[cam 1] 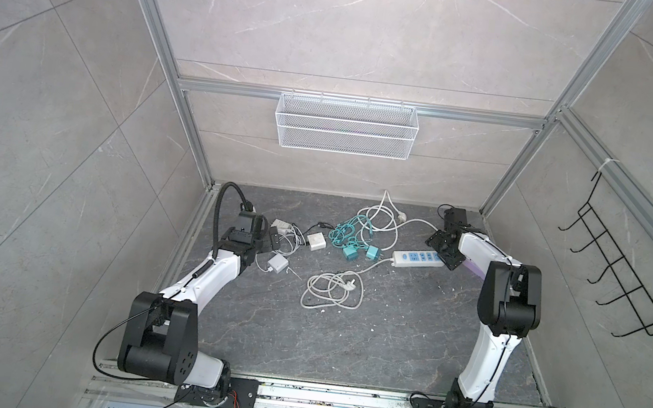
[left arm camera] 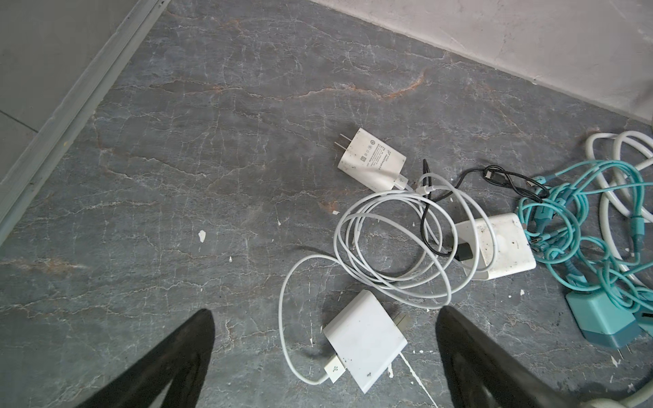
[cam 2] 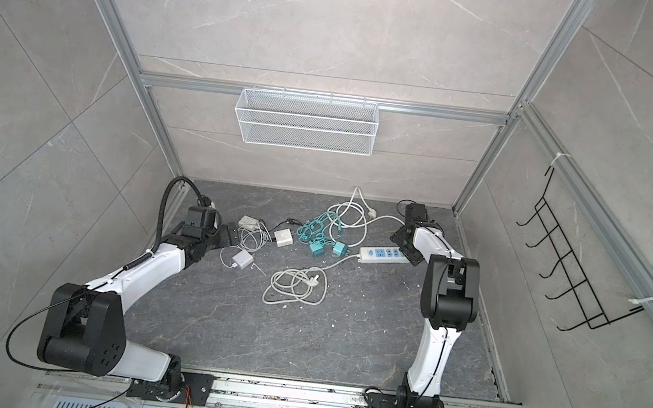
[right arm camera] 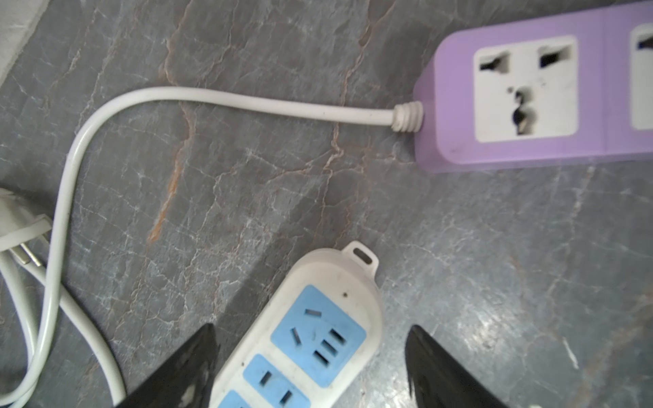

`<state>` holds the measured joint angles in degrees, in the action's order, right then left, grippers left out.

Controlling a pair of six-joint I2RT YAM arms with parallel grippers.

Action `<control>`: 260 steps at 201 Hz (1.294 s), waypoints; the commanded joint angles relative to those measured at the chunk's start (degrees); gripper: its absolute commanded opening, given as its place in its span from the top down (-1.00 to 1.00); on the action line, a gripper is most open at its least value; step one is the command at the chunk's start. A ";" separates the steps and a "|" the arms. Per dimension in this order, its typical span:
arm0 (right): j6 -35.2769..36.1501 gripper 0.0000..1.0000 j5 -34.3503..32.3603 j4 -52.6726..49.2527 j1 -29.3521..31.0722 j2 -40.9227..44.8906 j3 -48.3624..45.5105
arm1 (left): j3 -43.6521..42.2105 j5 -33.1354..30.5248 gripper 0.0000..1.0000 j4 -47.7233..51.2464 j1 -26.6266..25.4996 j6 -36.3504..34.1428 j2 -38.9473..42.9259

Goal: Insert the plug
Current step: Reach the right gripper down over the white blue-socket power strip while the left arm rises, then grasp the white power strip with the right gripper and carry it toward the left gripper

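Nothing inserted yet. Left end effector [left arm camera: 325,311] spread above white charger plug [left arm camera: 365,339], lower centre of frame. Right end effector [right arm camera: 312,325] spread astride power strip [right arm camera: 332,275]; visible sockets empty. Grasp and insertion outstanding.

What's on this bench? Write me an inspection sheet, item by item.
Surface: dark grey veined stone tabletop, speckled with white flecks.
Job's things: white power strip with blue sockets, nothing plugged in; flat white square charger, unplugged.
Clutter: purple power strip; white labelled charger; white boxy charger; teal charger.
Grippers: left gripper open, poised near the square charger; right gripper open astride the white strip's end.
Cables: tangled teal cables; coiled white cord; thin white USB cable loops.
Surroundings: white wire mesh basket on rear rail; black wire hook rack on side wall.
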<state>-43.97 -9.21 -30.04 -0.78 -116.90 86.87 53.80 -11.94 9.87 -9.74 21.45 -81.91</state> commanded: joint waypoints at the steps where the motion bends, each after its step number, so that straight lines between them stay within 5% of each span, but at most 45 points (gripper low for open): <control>1: -0.07 -0.69 0.60 -2.20 0.25 -1.20 2.05 | 1.00 -3.40 -0.99 1.13 -0.19 2.05 2.33; 187: -5.00 -0.62 -2.98 -3.64 7.38 -8.24 5.74 | -1.79 -1.08 -1.00 2.68 -0.19 0.02 7.75; 260: -4.73 0.03 -4.15 -4.76 12.60 -6.22 4.52 | -1.87 -3.26 -1.00 6.92 -0.19 0.08 10.65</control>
<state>-48.58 -12.86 -32.56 10.28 -125.03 93.54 51.81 -13.54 14.26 -9.74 22.33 -73.67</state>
